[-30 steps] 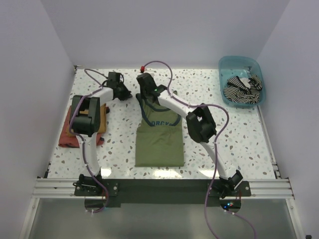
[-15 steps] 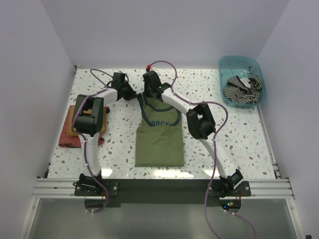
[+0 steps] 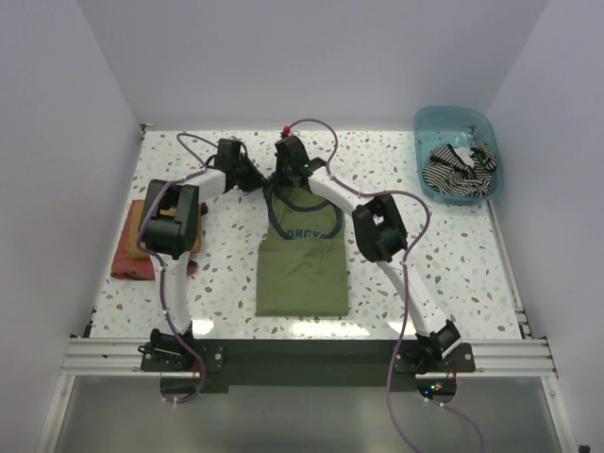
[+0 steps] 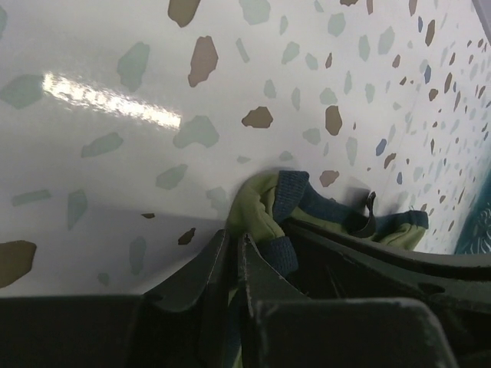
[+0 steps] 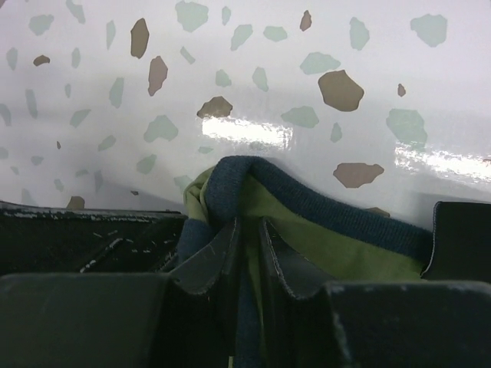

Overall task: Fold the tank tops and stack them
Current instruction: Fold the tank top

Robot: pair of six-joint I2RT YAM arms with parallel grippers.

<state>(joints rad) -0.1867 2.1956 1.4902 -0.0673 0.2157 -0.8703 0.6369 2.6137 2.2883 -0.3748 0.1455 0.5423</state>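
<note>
The olive-green tank top [image 3: 302,269] with navy trim lies mid-table, its hem toward the arm bases and its print facing up. Its two shoulder straps are drawn toward the far side. My left gripper [image 3: 251,176] is shut on the left strap; in the left wrist view the olive fabric [image 4: 259,205] bunches out of the gripper [image 4: 234,244]. My right gripper [image 3: 287,170] is partly open around the right strap, whose navy trim [image 5: 230,180] loops over the gripper [image 5: 249,230]. The black-and-white striped tank top [image 3: 460,165] lies crumpled in a teal bin.
The teal bin [image 3: 427,127] stands at the far right corner of the speckled table [image 3: 444,255]. A folded orange and red cloth stack [image 3: 132,257] lies at the left edge, partly under the left arm. White walls enclose three sides.
The left gripper has shifted right, closer to the right gripper. The shirt's upper part is about as long as before.
</note>
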